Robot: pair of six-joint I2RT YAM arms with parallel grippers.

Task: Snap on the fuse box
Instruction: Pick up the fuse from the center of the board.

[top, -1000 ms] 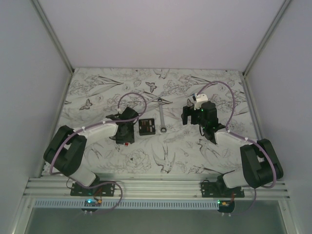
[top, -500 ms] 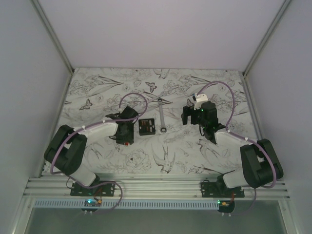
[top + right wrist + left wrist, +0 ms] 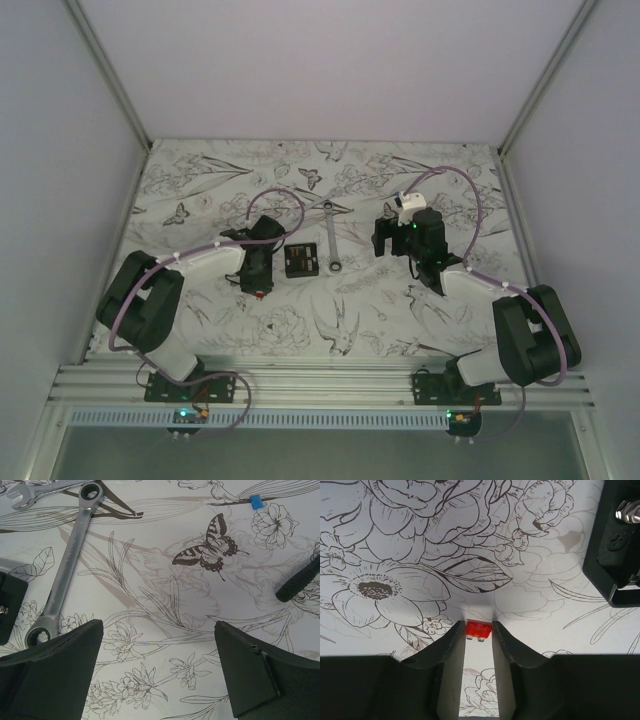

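The left gripper (image 3: pixel 479 635) pinches a red blade fuse (image 3: pixel 479 628), its stamp unreadable. The fuse box (image 3: pixel 300 262) lies flat between it and the ratchet wrench (image 3: pixel 332 240), near-square from above. The right gripper (image 3: pixel 159 625) has its fingers spread wide.

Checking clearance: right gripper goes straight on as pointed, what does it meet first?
Probably just the tablecloth near the butterfly print; the right gripper aims between the wrench and the black stick. Depth unclear.
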